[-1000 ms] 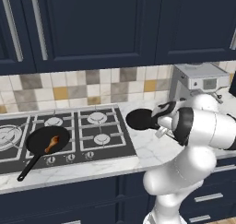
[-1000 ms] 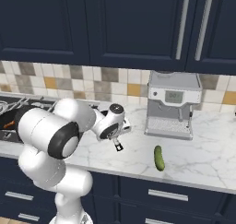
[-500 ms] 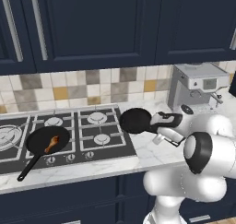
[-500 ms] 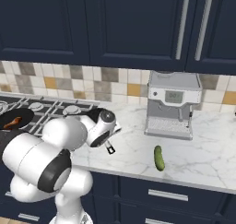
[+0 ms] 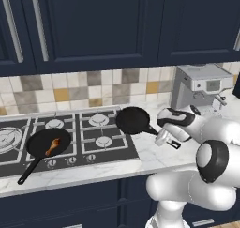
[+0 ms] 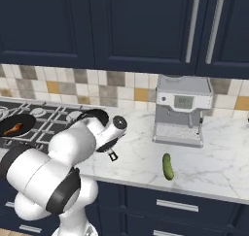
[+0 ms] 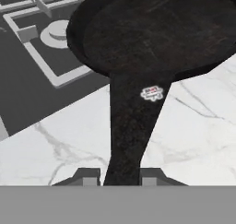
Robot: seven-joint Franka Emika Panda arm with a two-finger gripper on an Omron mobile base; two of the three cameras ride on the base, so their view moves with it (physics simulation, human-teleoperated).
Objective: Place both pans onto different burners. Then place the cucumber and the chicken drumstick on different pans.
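One black pan (image 5: 133, 120) hangs at the right edge of the cooktop (image 5: 28, 167), partly over the marble. My gripper (image 5: 162, 137) is shut on its long handle (image 7: 133, 126), with a fingertip (image 7: 87, 176) on either side. That pan (image 7: 156, 29) is empty, and a burner (image 7: 60, 32) lies just beside it. The other pan (image 5: 48, 142) sits on the front burner at the left with the orange-brown chicken drumstick (image 5: 53, 145) inside. The cucumber (image 6: 168, 166) lies on the counter in front of the coffee machine. Bare burners (image 5: 103, 141) are close by.
A steel coffee machine (image 6: 182, 111) stands at the back right against the tiled wall. Dark cabinets hang above the counter. The left pan's handle (image 5: 28, 171) points toward the counter's front edge. White marble (image 6: 141, 157) lies between cooktop and cucumber.
The held pan has travelled left, from over the counter to the cooktop's right edge, and my arm has swung with it. The other pan, drumstick and cucumber have not moved.
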